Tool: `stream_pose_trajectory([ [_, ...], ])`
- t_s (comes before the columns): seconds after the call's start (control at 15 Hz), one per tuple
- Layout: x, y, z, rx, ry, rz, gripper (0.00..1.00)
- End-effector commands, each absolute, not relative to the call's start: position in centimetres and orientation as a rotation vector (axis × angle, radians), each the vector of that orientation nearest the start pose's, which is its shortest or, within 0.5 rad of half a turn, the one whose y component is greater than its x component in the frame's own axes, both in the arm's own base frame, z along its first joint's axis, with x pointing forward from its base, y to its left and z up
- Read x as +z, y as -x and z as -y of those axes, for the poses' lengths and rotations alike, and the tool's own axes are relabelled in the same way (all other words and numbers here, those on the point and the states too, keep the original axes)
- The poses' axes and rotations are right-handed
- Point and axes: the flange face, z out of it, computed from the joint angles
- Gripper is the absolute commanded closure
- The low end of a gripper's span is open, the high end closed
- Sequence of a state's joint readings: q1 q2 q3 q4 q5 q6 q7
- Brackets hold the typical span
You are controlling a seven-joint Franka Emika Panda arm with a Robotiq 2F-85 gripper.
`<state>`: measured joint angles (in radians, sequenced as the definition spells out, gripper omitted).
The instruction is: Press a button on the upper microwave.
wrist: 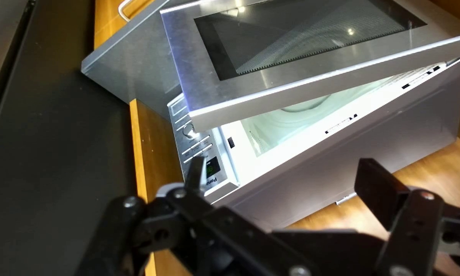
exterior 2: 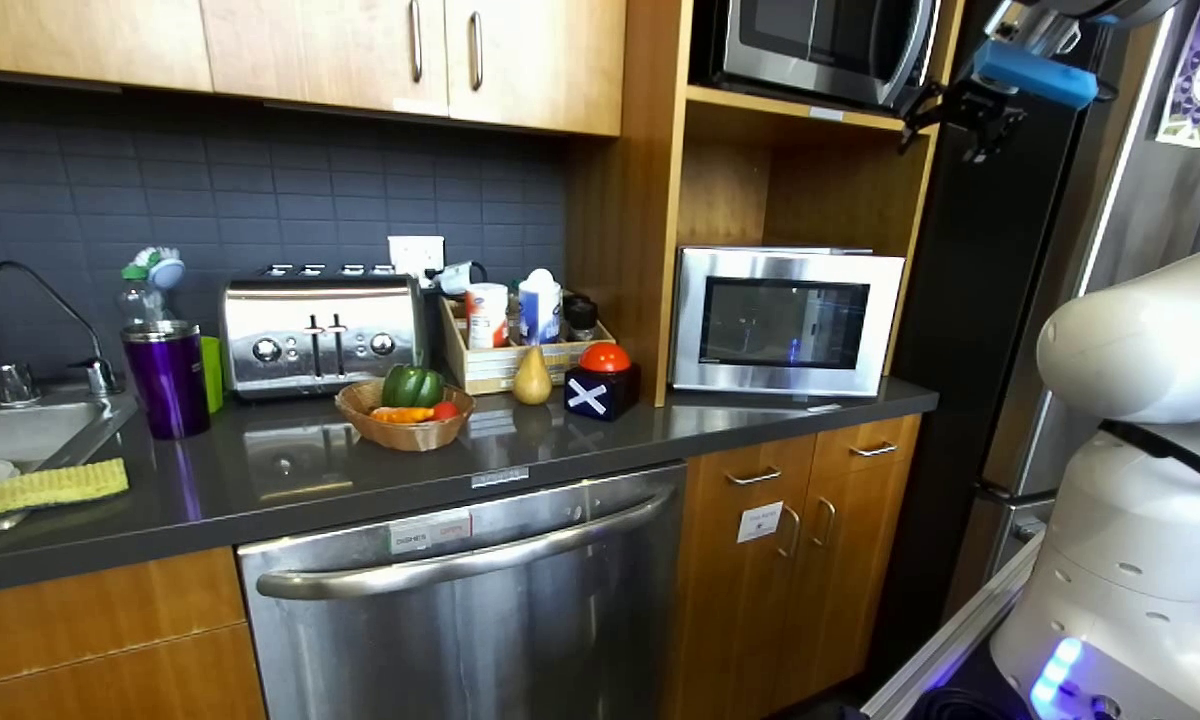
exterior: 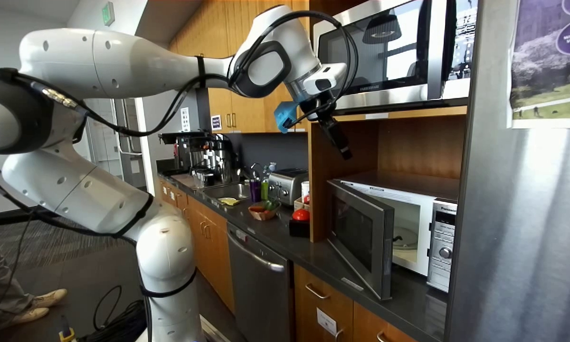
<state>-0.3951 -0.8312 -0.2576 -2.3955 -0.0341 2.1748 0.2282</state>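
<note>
In an exterior view, the lower microwave [exterior: 411, 213] stood at five o'clock from your pincer [exterior: 344, 150], its door [exterior: 356, 228] jutting over the counter [exterior: 308, 254], and a red-domed box [exterior: 300, 225] sat at seven. You had the pincer's jaws spread well apart; the upper microwave [exterior: 394, 57] lay above, at one o'clock.

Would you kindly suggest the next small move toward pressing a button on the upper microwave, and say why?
Probably tilt the pincer up toward the control strip of the upper microwave: the fingers slant downward, and the wrist view shows the lower microwave.
</note>
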Motion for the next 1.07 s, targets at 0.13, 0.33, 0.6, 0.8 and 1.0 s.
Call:
stream_pose_trajectory([
  [0.13, 64.37, -25.71, 23.74, -0.928, 2.692, -1.212, 0.0],
  [0.33, 64.37, -25.71, 23.74, -0.928, 2.692, -1.212, 0.0],
  [0.6, 64.37, -25.71, 23.74, -0.928, 2.692, -1.212, 0.0],
  [0.8, 64.39, -26.32, 23.67, -0.928, 2.687, -1.221, 0.0],
  [1.0, 65.04, -26.69, 24.2, -0.95, 2.68, -1.233, 0.0],
])
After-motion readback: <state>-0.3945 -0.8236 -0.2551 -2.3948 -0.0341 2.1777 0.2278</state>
